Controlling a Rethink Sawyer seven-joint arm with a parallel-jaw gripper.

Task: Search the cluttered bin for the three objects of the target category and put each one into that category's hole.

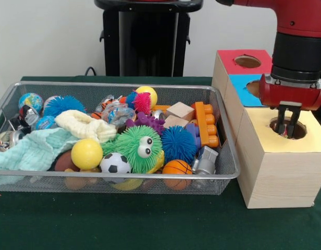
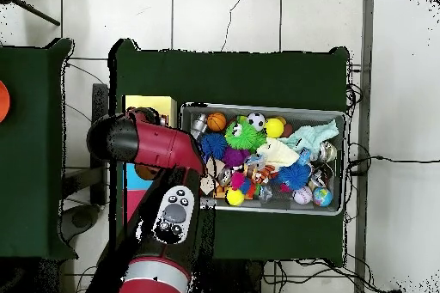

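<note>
tool hangs over yellow box's hole, tips dipping in, likely for drop; fingers close together, something small visibly held; wire bin beside box holds remaining clutter.

I see a green fuzzy ball beside a black-and-white soccer ball. The box tops run yellow, blue, red.

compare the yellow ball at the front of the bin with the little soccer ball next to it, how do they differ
The yellow ball is one plain colour; the soccer ball is white with black patches. The yellow ball rests higher, against the mint cloth, while the soccer ball sits lower, by the bin's front wall and beside the green fuzzy toy. Both are round, smooth and look about the same size.
</note>
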